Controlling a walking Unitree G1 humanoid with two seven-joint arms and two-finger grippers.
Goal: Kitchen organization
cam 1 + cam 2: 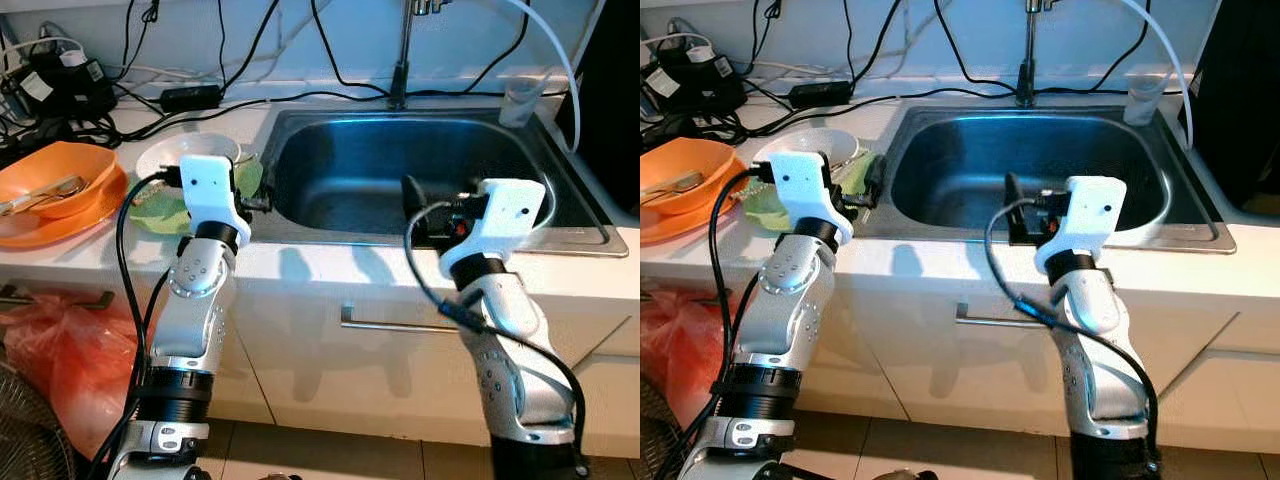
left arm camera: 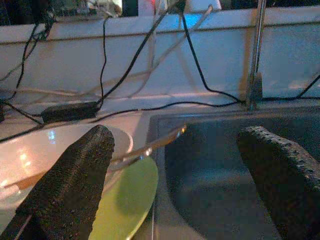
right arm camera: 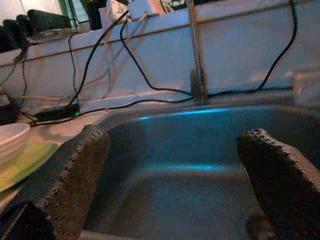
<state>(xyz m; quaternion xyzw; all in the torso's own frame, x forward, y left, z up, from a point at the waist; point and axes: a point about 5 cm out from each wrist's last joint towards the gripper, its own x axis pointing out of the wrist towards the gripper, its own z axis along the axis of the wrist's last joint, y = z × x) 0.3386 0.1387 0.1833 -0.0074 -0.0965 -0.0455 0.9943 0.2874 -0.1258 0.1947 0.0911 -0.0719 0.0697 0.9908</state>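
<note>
A white bowl (image 1: 188, 152) stands on a light green plate (image 1: 160, 212) on the counter just left of the steel sink (image 1: 400, 160). A thin utensil handle (image 2: 150, 145) sticks out of the bowl toward the sink. My left gripper (image 1: 255, 192) hovers open at the sink's left rim, beside the bowl and plate, its fingers (image 2: 75, 185) wide apart and empty. My right gripper (image 1: 425, 210) hangs open over the sink's front edge, pointing into the bare basin (image 3: 200, 190), with nothing between its fingers (image 3: 280, 185).
An orange bowl holding a spoon sits on an orange plate at the far left. Black cables and a power adapter (image 1: 190, 97) lie along the back wall. A faucet (image 1: 400, 70) and a plastic cup (image 1: 522, 100) stand behind the sink. A red bag (image 1: 50, 350) hangs from a cabinet handle.
</note>
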